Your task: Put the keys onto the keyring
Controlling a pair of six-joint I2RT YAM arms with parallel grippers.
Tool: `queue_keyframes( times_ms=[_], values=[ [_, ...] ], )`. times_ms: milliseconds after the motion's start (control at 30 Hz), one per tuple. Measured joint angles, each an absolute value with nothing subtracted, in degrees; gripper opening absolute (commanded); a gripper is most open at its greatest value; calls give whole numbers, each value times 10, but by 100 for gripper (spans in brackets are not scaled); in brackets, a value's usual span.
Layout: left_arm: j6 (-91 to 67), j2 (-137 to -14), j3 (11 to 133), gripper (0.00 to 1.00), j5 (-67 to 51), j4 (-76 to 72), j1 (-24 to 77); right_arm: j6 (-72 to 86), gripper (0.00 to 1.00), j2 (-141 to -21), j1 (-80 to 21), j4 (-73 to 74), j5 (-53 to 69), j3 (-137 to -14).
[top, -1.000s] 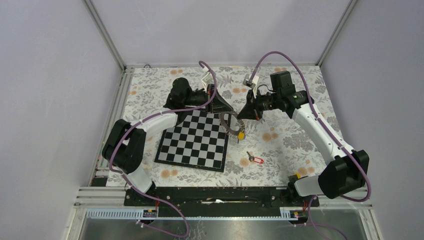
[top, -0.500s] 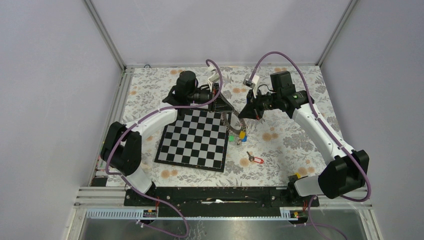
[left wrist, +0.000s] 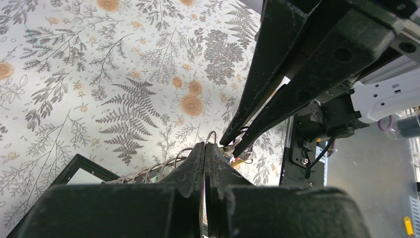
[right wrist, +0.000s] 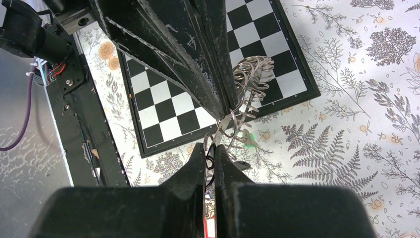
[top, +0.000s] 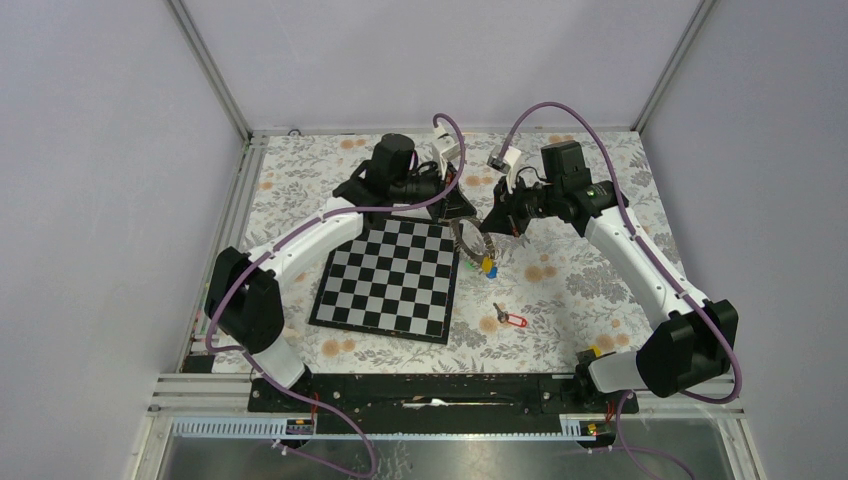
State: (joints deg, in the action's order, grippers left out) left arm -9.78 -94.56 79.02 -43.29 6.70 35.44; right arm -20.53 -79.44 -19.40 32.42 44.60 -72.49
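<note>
A black-framed chessboard (top: 390, 280) lies flat on a cloth (top: 590, 285) printed with grey ferns and orange blooms (the board sits left of the middle, slightly askew). Plain grey walls (top: 100, 150) enclose three sides.

A robotics lab test cell: plain pale grey wall panels (top: 100, 150) and silver aluminium frame posts (top: 211, 70) enclose a floral-patterned table (top: 590, 270) with a black mounting rail (top: 430, 388).
</note>
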Motion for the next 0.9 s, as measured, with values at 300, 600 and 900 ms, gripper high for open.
queue_keyframes(
  times_ms=[300, 600, 900],
  values=[
    [-105, -946, 791, 0, -405, 76, 357, -201, 0, -794, -194, 324, 438, -724],
    [-147, -946, 791, 0, -377, 71, 363, -185, 0, -796, -194, 317, 433, -724],
    [-196, -947, 783, 0, -368, 40, 365, -171, 10, -797, -194, 300, 431, -724]
  ],
)
